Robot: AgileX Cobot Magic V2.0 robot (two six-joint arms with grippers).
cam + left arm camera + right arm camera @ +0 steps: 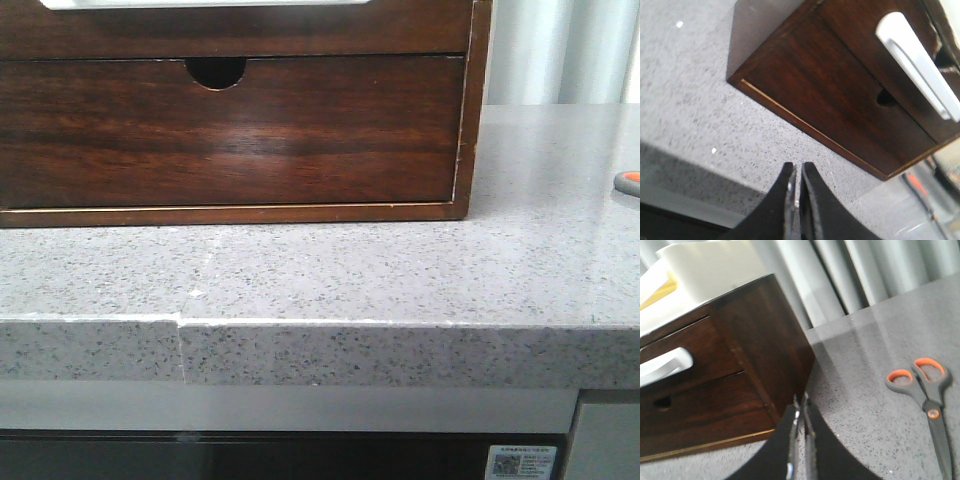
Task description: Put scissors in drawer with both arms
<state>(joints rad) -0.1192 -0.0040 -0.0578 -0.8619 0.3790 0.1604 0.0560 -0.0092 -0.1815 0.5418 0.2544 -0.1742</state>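
Note:
The scissors (927,390), grey with orange-lined handle loops, lie flat on the speckled counter to the right of the wooden cabinet; in the front view only an orange handle part (630,182) shows at the right edge. The drawer (250,30) is the upper one with a white handle (917,65), and it looks closed; it also shows in the right wrist view (710,350). My left gripper (796,167) is shut and empty, above the counter in front of the cabinet. My right gripper (801,400) is shut and empty near the cabinet's right front corner, apart from the scissors. Neither gripper shows in the front view.
Below the drawer is a drawer front with a half-round notch (215,72). The grey speckled counter (350,270) has a front edge with a seam on the left. A white tray (705,265) sits on top of the cabinet. Curtains hang behind.

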